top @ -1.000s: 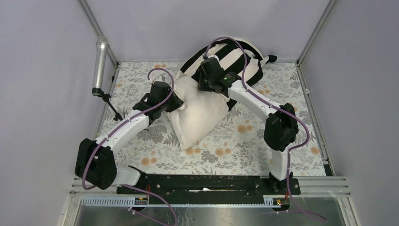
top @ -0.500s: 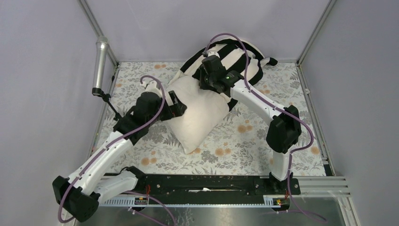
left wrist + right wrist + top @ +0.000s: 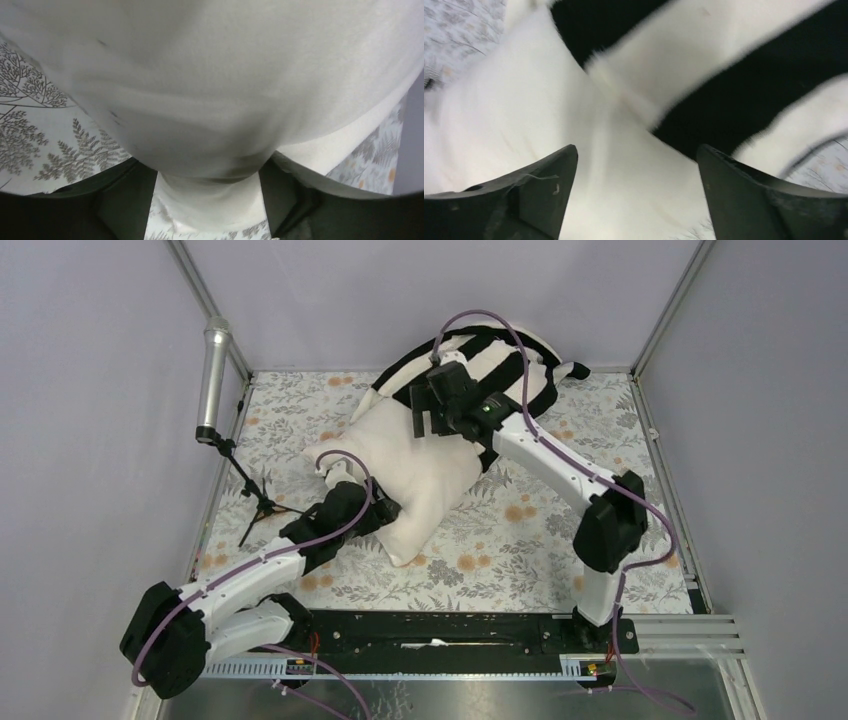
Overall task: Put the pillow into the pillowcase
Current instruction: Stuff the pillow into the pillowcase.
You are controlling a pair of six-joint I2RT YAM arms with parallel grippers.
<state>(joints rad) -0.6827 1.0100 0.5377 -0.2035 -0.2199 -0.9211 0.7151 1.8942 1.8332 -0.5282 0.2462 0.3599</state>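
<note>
Floral table cover, walled in grey, carries pillow and pillowcase

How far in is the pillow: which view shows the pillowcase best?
Top external: most of the striped pillowcase shows, bunched behind the pillow. Right wrist shows only blurred stripes close up; left wrist shows none of it.

Grey-and-orange floral printed table covering, flat, wall to wall. Slim silver cylindrical microphone at far left, tilted nearly upright on small black tripod stand. Pale lilac-grey enclosure walls; aluminium corner posts. Black metal rail along near edge.
</note>
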